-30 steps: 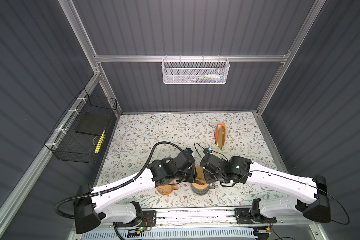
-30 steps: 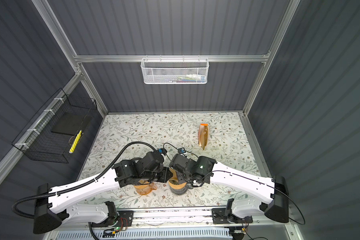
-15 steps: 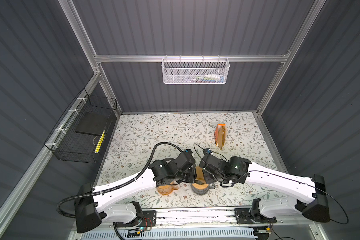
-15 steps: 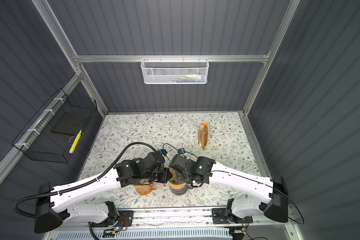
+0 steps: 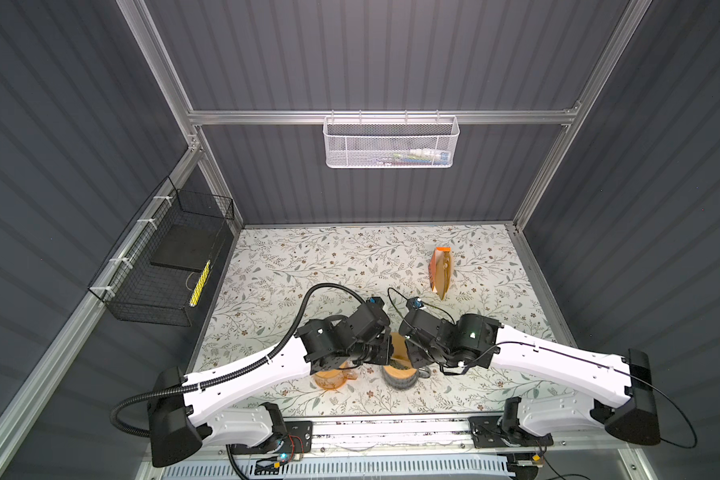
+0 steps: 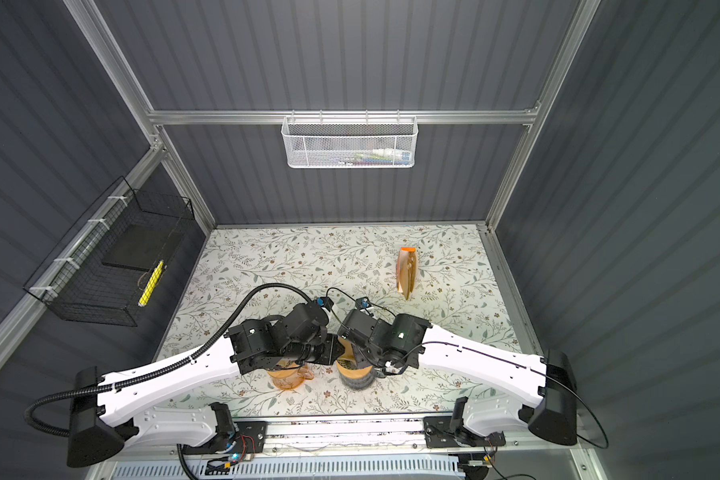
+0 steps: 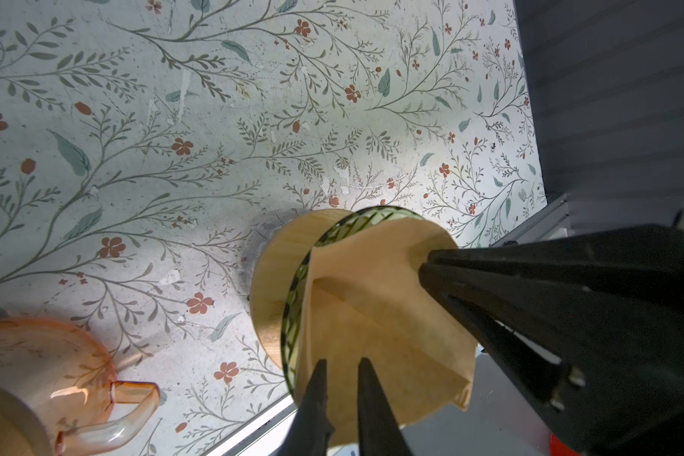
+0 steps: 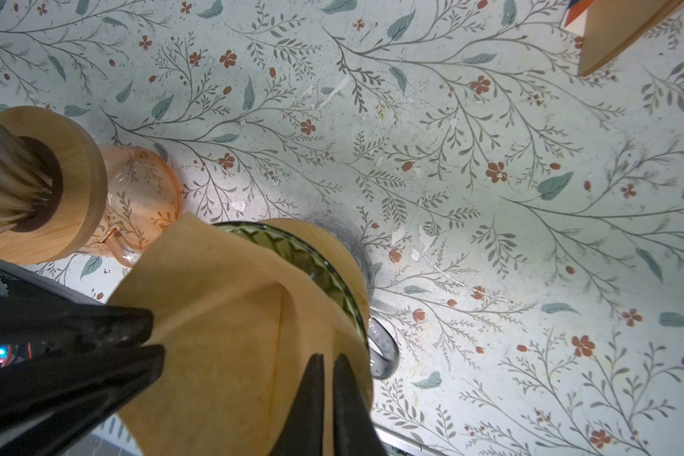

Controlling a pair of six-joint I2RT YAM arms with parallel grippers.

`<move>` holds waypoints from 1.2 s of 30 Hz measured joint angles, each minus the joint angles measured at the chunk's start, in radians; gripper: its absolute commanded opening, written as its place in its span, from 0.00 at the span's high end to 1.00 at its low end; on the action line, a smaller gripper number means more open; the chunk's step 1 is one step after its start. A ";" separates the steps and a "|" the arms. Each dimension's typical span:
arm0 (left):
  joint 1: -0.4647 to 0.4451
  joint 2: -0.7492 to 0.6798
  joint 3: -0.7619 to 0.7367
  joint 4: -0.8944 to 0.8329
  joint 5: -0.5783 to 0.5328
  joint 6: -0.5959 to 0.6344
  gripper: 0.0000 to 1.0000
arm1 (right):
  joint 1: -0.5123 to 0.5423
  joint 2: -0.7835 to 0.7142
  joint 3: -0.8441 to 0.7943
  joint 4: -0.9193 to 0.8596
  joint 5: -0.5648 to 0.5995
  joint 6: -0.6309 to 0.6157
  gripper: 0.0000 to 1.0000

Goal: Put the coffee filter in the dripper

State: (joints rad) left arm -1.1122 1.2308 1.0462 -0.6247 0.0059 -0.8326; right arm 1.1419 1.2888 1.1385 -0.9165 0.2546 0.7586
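Left gripper [image 7: 340, 361]: narrow gap, pinching coffee filter [image 7: 372, 308] edge. Right gripper [image 8: 328, 357] likewise, over dripper [image 8: 312, 252].

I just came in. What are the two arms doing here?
The left gripper and the right gripper each pinch the upper edge of one brown paper coffee filter, at two separate spots. The filter stands in the mouth of the green glass dripper, not yet released. A pink glass jug stands beside it.
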 measured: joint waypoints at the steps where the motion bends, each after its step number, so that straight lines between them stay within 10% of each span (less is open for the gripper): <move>1: 0.000 0.000 0.000 -0.003 0.000 0.000 0.83 | 0.000 0.000 0.000 0.000 0.000 0.000 0.89; 36: 0.000 0.014 0.031 -0.008 0.003 0.001 0.83 | 0.000 -0.032 0.050 -0.013 -0.005 0.000 0.82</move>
State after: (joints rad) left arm -1.1122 1.2446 1.0775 -0.6331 0.0090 -0.8314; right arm 1.1419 1.2572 1.1881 -0.9295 0.2497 0.7586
